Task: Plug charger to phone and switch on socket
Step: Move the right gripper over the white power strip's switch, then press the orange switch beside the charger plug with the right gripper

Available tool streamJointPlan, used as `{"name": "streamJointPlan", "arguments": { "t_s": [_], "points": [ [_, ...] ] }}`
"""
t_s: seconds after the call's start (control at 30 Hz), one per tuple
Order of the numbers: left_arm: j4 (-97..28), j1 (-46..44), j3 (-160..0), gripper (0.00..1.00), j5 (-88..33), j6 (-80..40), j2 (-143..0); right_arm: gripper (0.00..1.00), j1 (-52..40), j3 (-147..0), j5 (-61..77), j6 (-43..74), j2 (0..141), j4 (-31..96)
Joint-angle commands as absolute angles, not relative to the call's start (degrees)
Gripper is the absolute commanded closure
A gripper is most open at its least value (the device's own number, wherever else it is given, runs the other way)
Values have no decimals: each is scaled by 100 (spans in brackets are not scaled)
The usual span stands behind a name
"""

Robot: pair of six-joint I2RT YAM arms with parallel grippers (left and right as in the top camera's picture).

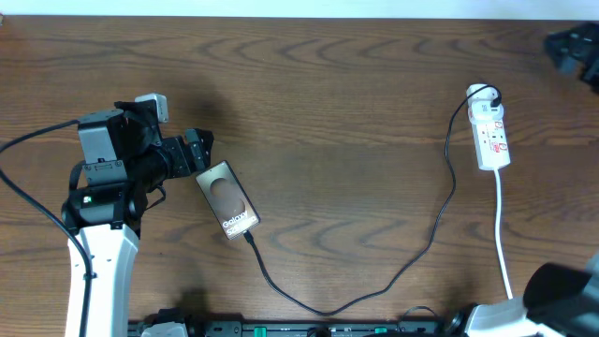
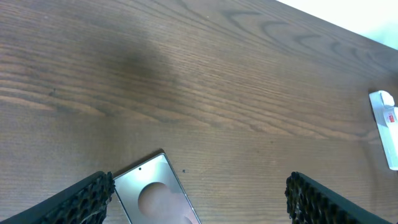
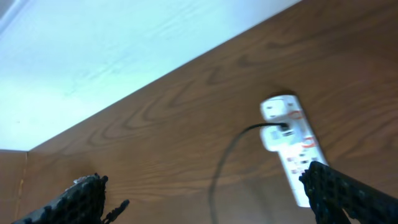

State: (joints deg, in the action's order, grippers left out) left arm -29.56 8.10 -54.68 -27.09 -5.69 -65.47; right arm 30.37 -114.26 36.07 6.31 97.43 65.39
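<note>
- Left hand (image 1: 198, 153): wide open, holds nothing. Phone (image 1: 227, 198) lies flat on desk (image 1: 328, 94), just in front of it.
- Charger (image 1: 412, 253) tip sits at the phone end away from that hand. Looks plugged in, so step 1 prob. done.
- Right hand (image 3: 208, 190): wide open, empty. Socket (image 3: 291, 146) is ahead of it, well apart, w/ charger's other end in it.
- Still to do: press the switch. Can't tell if it's on.
</note>
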Motion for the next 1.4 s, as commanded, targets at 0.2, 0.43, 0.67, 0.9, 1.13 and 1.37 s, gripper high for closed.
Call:
{"name": "streamJointPlan", "arguments": {
  "t_s": [0.2,0.43,0.67,0.9,1.13,1.37],
  "points": [
    [-2950,827,-5553,10,-2783,-451,-6510,1,3420,-11474,4383,-1050,11340,6689],
    [-2950,827,-5553,10,-2783,-451,-6510,1,3251,-11469,3938,-1138,12352,6764],
    [-2950,827,-5553,10,-2783,-451,-6510,1,3107,-11463,3933,-1142,12755,6855],
    [-2950,827,-5553,10,-2783,-451,-6510,1,2862,-11456,3369,-1118,12873,6855],
    [-2950,827,-5553,10,-2783,-451,-6510,1,2545,-11454,2989,-1076,13069,6845],
    [-2950,827,-5553,10,-2783,-451,-6510,1,2486,-11454,2724,-812,13139,6678]
  ]
}}
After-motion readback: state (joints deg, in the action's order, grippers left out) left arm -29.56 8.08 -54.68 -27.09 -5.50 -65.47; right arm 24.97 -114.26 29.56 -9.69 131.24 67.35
